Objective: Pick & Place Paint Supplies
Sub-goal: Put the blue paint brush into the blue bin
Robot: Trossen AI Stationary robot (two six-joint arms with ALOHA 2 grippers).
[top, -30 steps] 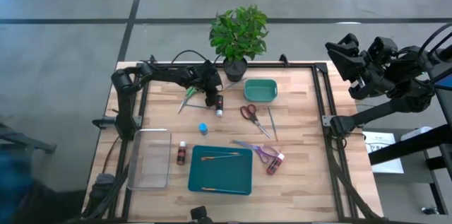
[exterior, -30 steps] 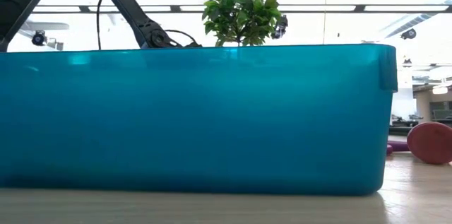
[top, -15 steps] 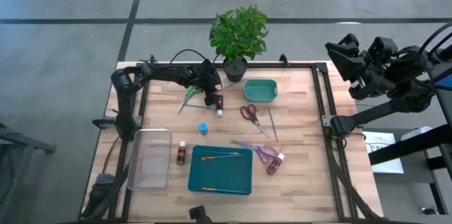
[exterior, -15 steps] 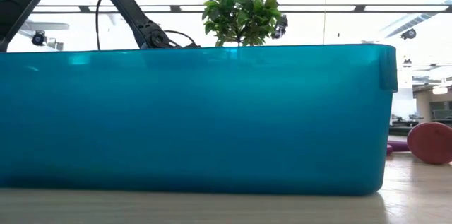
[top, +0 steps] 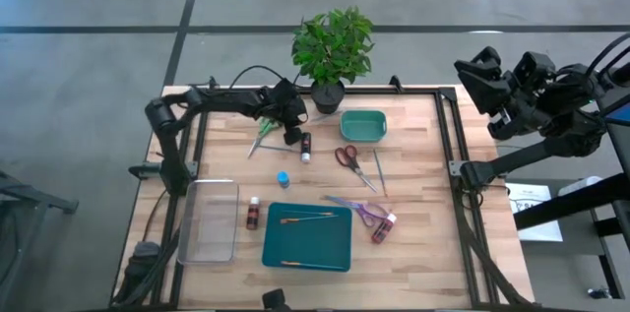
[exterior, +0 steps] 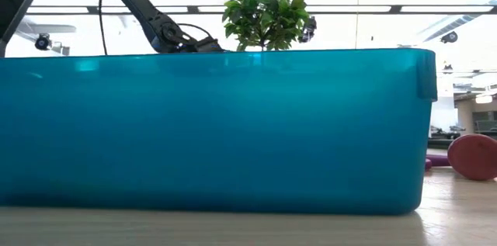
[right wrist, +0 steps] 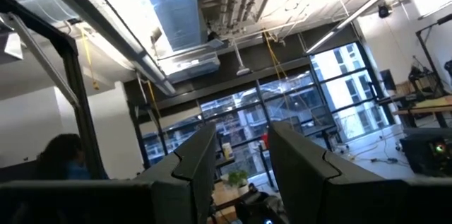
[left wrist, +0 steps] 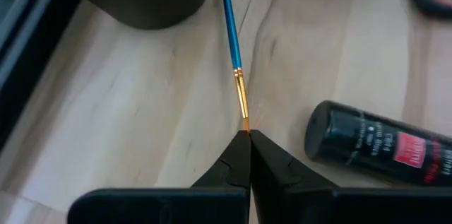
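Your left claw (left wrist: 248,139) is clenched on the bristle tip of the thin blue-handled paintbrush (left wrist: 229,22) lying on the wooden desk (left wrist: 127,111) beside the black paint bottle (left wrist: 378,146); it looks light and slippery, so regrip mid-handle.

Teal bin (exterior: 217,129) blocks most of low view; brush (left wrist: 232,40) tip prob. hidden betw. pincer tips.

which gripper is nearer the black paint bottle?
Left. The left gripper is shut on a blue-handled brush right beside the black paint bottle; the right gripper is raised beyond the table edge.
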